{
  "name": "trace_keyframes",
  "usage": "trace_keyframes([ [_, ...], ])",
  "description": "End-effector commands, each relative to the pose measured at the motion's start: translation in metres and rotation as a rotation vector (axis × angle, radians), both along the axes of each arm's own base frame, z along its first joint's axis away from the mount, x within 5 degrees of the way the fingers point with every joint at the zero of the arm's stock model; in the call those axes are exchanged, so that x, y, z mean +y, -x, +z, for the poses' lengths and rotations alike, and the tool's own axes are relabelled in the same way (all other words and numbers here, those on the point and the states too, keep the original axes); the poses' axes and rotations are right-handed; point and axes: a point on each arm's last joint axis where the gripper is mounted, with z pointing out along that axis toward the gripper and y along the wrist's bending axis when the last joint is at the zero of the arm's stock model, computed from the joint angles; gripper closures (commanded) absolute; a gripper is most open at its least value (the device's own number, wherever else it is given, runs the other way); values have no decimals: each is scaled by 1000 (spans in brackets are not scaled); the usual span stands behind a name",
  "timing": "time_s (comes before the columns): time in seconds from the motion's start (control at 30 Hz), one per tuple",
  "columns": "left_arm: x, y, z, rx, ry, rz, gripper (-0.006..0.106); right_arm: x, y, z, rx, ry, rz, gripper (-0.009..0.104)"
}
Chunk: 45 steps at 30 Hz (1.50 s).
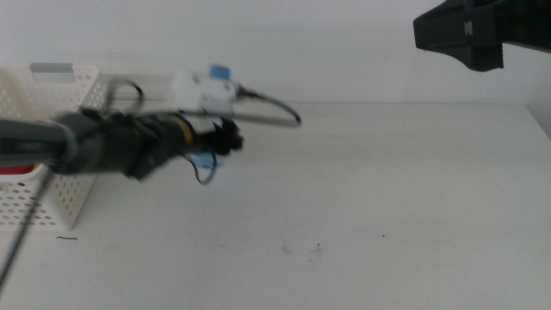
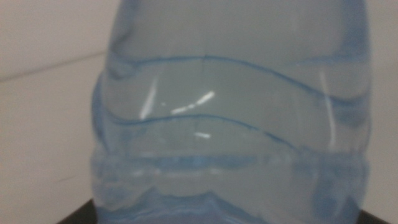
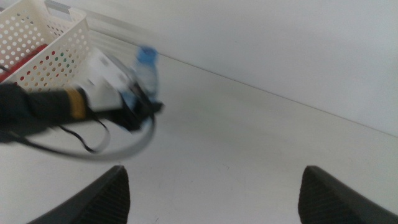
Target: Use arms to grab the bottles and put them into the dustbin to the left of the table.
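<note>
1. Left gripper (image 1: 225, 142) clamped on the clear water bottle (image 2: 230, 118); bottle body fills the left wrist view, blue wavy lines on it, jaws themselves barely show at the frame's lower corners.
2. In the middle view the bottle's blue cap (image 1: 220, 71) sticks up above the wrist's white housing (image 1: 200, 90); bottle roughly upright, mostly hidden behind the gripper, blurred.
3. Right wrist view shows the same grasp from the other side: water bottle (image 3: 144, 74) with blue cap held at the end of the left arm (image 3: 37, 109).
4. Left arm (image 1: 95, 142) comes in from the table's left edge, blurred; black cable (image 1: 271, 108) loops off the wrist.
5. Bottle is over the table's far-left part, just beside the dustbin (image 1: 52, 95), not inside it. Cannot tell if it touches the table (image 1: 387, 189).
6. Dustbin (image 3: 43, 46) sits at the table's left edge; something red (image 1: 21, 170) shows inside it, too hidden to identify.
7. Right gripper (image 3: 211, 186) spread wide, holding nothing, raised above the table's far-right corner (image 1: 469, 33), well apart from bottle and bin.
</note>
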Motion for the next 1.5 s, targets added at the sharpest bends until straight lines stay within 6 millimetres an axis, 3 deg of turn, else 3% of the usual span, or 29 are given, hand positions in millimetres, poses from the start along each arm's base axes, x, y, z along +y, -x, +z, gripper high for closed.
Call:
trace_keyframes([
  [0.0,8,9,53,-19,32,68,102,0,1,3,-18,-1,4,3],
  [0.23,31,18,132,132,-102,146,102,0,1,3,-18,-1,4,3],
  [0.33,50,11,161,187,-113,2,102,0,1,3,-17,-2,3,3],
  [0.43,80,4,186,227,-81,-7,102,0,1,3,-17,-2,3,3],
  [0.6,136,-7,206,211,-95,116,102,0,1,3,-17,-2,3,3],
  [0.7,166,-12,201,244,-111,164,102,0,1,3,-17,-2,3,3],
  [0.93,231,-15,160,425,-56,277,102,0,1,3,-15,-5,1,3],
  [1.2,252,-29,105,584,-87,292,99,0,1,3,-15,-5,1,3],
  [1.37,255,-32,82,670,-100,278,79,0,1,3,-15,-5,1,3],
  [1.47,256,-33,74,690,-106,276,53,0,1,3,-15,-5,1,3],
])
